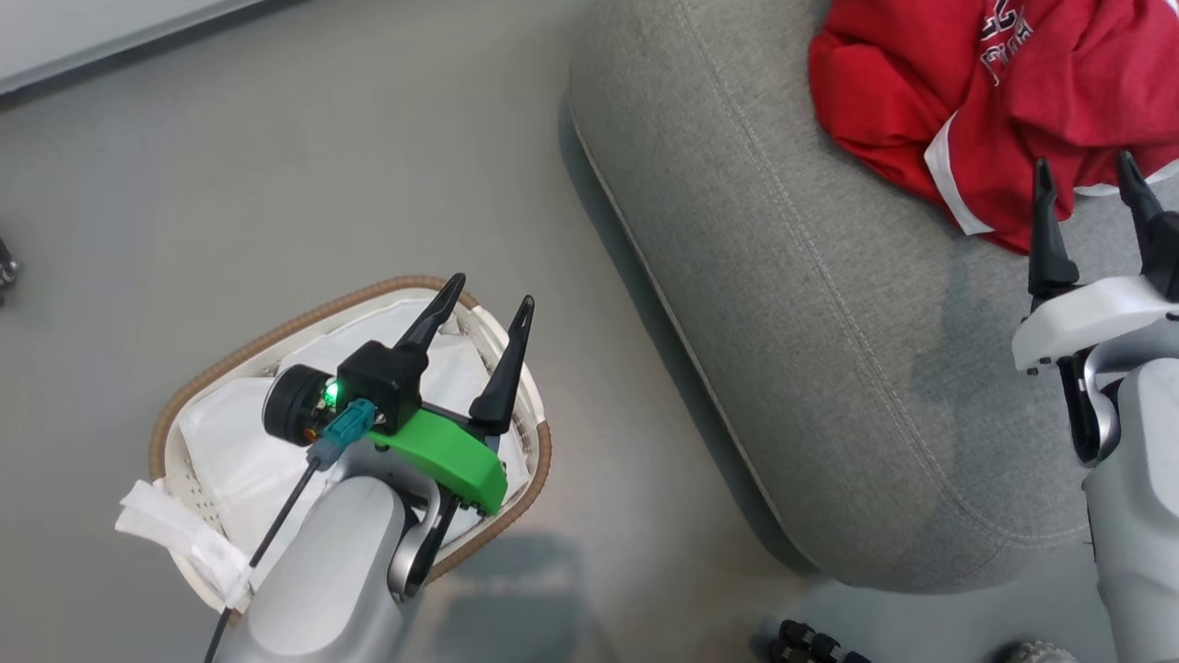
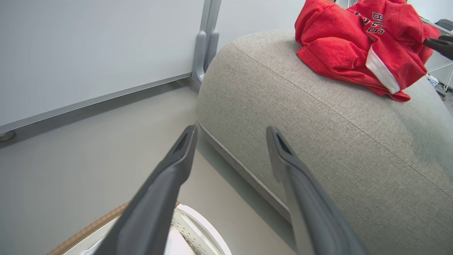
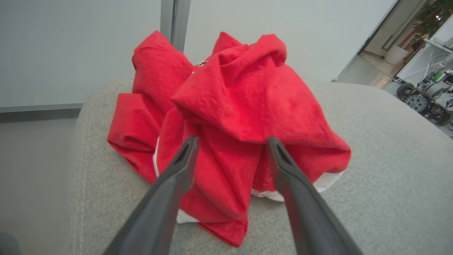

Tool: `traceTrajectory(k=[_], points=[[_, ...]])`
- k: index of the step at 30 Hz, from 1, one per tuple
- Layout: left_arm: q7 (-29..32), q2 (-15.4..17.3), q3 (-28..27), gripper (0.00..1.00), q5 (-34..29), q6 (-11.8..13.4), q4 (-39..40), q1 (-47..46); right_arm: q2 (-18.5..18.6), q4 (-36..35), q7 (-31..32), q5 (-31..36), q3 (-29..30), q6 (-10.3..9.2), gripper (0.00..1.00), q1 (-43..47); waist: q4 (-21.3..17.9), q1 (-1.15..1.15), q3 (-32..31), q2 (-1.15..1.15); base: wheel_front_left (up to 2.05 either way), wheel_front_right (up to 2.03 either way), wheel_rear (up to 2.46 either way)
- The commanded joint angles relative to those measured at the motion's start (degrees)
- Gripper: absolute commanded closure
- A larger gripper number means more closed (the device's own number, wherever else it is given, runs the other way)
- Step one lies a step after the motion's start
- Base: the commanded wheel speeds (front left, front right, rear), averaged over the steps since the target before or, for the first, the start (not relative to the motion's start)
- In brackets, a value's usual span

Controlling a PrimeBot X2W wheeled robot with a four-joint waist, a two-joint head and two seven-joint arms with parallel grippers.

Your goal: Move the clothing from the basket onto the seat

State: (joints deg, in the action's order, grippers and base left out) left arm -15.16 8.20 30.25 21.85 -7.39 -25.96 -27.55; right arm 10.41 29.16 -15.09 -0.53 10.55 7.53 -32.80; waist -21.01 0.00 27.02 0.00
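- We see the left gripper (image 1: 493, 290) hanging over the basket (image 1: 542, 460), its two dark fingers spread wide with nothing between them.
- The left wrist view agrees: both fingers stand well apart, with floor (image 1: 276, 166) and the seat's edge showing through the gap.
- The basket sits on the grey floor near the seat (image 1: 829, 350). A strip of floor lies between them, so we mark them apart.
- Inside the basket we see the white liner (image 1: 230, 433), rumpled. A white fabric strip (image 1: 175, 534) hangs out over the rim at the lower left.
- The clothing (image 1: 995, 92) lies on top of the seat, well apart from the basket. It is a bunched red heap with white trim at one edge and white lettering higher up.
- The right gripper (image 1: 1084, 164) is at the near edge of the clothing, fingers wide apart and tips pointing into the heap.
- In the right wrist view, red folds rise between and beyond the two fingers, and the jaws are not closed on them. We cannot tell whether the tips touch the fabric.
- The seat is grey with a rounded edge, and a stitched seam runs along it.
- A pale wall panel (image 2: 88, 53) and a grey post (image 2: 207, 42) stand behind the seat.
- Small dark wheels (image 1: 811, 643) show on the floor at the bottom edge of the head view.
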Motion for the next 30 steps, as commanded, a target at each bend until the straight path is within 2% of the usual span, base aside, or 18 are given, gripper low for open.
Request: traceTrajectory(k=[1, 7, 12, 22, 30], points=[[0.0, -0.3, -1.1, 0.00, -0.3, -0.2, -0.1, 1.6, 0.2, -1.1, -0.1, -0.8, -0.5, -0.08, 0.00, 1.8, -0.5, 0.00, -4.4, 0.00, 0.00, 0.00, 0.00], [0.0, -1.5, -5.6, 0.00, -1.9, -0.1, 0.2, 6.3, 0.0, -5.0, -0.1, -3.9, -3.5, -0.08, 0.00, 4.8, 0.5, 0.00, -9.5, 0.00, 0.00, 0.00, 0.00], [0.0, -2.8, -10.4, 0.00, -4.0, 0.0, 0.8, 10.1, -1.8, -7.4, -0.1, -6.5, -6.4, -0.07, 0.00, 6.1, 3.0, 0.00, -12.6, 0.00, 0.00, 0.00, 0.00], [0.0, -4.3, -21.0, 0.00, -8.3, 1.1, 0.7, 14.6, -4.8, -7.7, -0.1, -7.5, -11.9, -0.08, 0.00, 8.6, 12.1, 0.00, -15.6, 0.00, 0.00, 0.00, 0.00], [0.0, -5.0, -27.7, 0.00, -10.0, 2.2, 1.0, 17.2, -6.8, -6.1, -0.1, -8.5, -13.5, -0.07, 0.00, 11.3, 17.5, 0.00, -17.2, 0.00, 0.00, 0.00, 0.00]])
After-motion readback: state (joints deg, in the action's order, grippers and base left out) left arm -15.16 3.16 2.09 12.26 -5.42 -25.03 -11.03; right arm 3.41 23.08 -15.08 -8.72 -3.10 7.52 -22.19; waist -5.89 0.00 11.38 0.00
